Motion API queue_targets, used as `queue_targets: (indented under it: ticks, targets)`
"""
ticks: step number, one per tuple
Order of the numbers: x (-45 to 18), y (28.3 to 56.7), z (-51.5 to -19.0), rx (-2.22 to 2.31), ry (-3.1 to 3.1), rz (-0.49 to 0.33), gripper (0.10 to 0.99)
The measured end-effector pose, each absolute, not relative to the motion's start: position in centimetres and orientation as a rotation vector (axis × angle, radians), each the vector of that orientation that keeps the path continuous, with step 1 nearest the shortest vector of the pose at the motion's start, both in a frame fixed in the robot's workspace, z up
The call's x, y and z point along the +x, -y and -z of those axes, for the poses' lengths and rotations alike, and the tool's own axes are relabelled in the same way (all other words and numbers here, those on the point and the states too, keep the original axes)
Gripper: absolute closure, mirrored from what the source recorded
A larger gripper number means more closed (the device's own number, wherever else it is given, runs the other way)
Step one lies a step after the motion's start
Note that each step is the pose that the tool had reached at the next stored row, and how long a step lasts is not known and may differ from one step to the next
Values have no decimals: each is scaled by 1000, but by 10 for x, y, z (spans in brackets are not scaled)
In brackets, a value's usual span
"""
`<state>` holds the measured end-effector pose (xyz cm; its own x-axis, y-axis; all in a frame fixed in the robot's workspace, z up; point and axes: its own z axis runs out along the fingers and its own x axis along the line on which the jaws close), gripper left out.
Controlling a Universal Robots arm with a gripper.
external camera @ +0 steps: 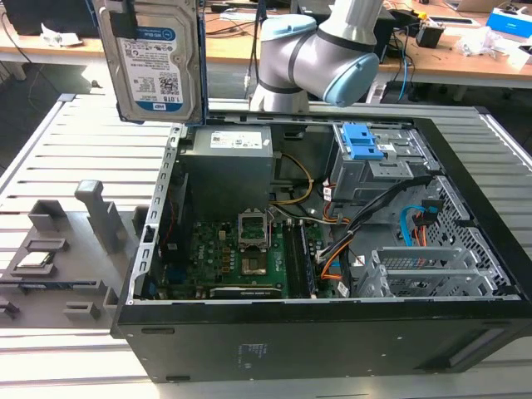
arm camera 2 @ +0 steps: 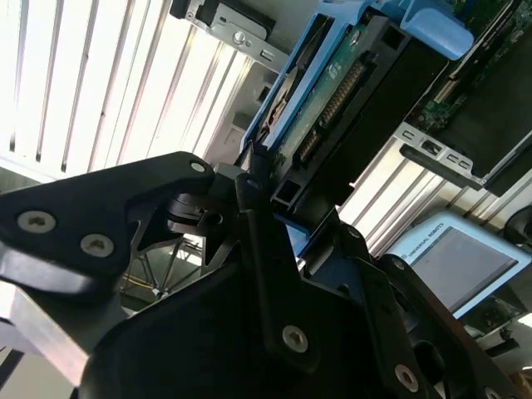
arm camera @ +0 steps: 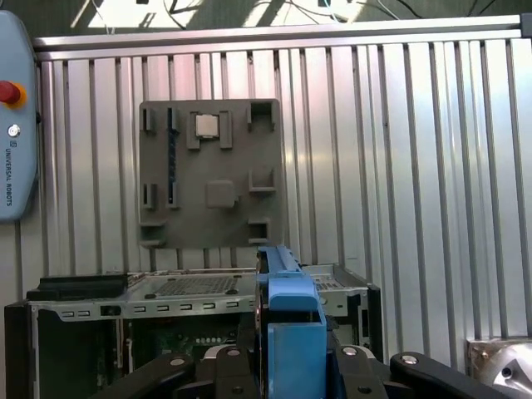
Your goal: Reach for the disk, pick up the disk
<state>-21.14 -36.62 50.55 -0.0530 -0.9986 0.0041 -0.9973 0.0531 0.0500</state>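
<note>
The disk [external camera: 158, 62], a silver hard drive with a white-and-blue label and blue side rails, hangs upright in the air above the far left corner of the open computer case [external camera: 465, 249]. My gripper [arm camera: 291, 353] is shut on it, with black fingers [arm camera: 366, 370] pressing on either side of its blue rail [arm camera: 289, 303]. In the second wrist view the disk [arm camera 2: 328, 100] shows edge-on, green circuit board and connector facing out, clamped in the gripper [arm camera 2: 270, 195].
The grey drive cage with its blue latch [external camera: 363, 143] sits at the back right of the case. A grey fixture plate [external camera: 58, 258] holding a small silver chip [external camera: 33, 259] lies on the slatted table at the exterior view's left. A teach pendant [arm camera: 15, 125] rests on the table.
</note>
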Motion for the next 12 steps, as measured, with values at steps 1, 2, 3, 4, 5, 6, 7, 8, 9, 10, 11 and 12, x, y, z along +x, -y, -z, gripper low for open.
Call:
queue_targets:
  ticks: [1, 2, 3, 4, 5, 6, 7, 8, 9, 10, 11, 12]
  targets:
    - [-209, 366, -505, 2136, 2252, 52, 718]
    - [-206, 366, -505, 2136, 2252, 52, 718]
    - [-202, 366, -505, 2135, 2252, 53, 718]
    - [-200, 366, -505, 2135, 2252, 53, 718]
    - [-196, 366, -505, 2135, 2252, 53, 718]
    - [-191, 366, -505, 2135, 2252, 54, 718]
    - [-188, 366, -505, 2135, 2251, 54, 718]
    - [-186, 366, -505, 2135, 2251, 54, 718]
    - [-181, 366, -505, 2134, 2251, 55, 718]
    - [-177, 366, -505, 2134, 2251, 55, 718]
    - [-175, 366, -505, 2134, 2251, 55, 718]
    - [-172, 366, -505, 2134, 2250, 55, 718]
